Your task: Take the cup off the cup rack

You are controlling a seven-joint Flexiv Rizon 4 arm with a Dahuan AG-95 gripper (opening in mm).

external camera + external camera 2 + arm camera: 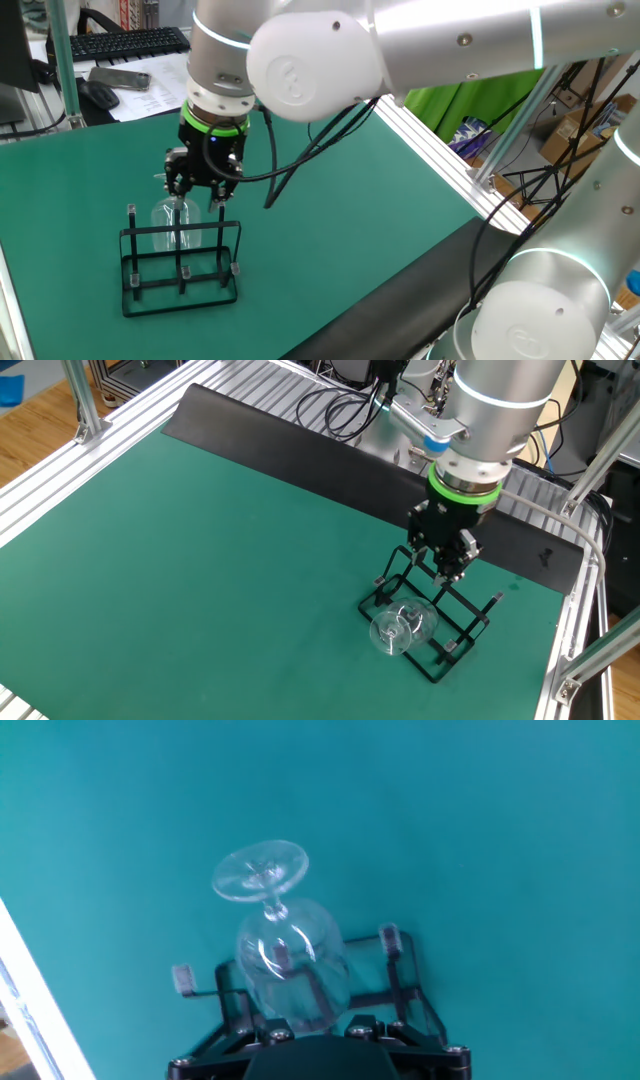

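We see a wide green desk [350, 200] framed by aluminium rails, and over it the pale arm [400, 50] reaching down with a green ring above its black claw [197, 190]. In the other fixed view the claw [445, 558] hangs directly over the rack [460, 622], close to its upper rails.

The rack [180, 262] is a low black wire frame with short posts tipped in a pale colour, standing on the desk near its edge. It holds one thing only: the cup [176, 222], a clear stemmed glass. The cup [402, 626] sits upside down over a post on the rack's outer side, tilted outward, its bowl against the wires and its round foot raised and pointing away from the arm.

In the hand view the cup [285, 955] lies just ahead of the claw body, bowl nearest the claw and over the rack [390, 982], foot raised nearer the camera.

The claw is partly open, its fingertips apart; it is clear of the cup.
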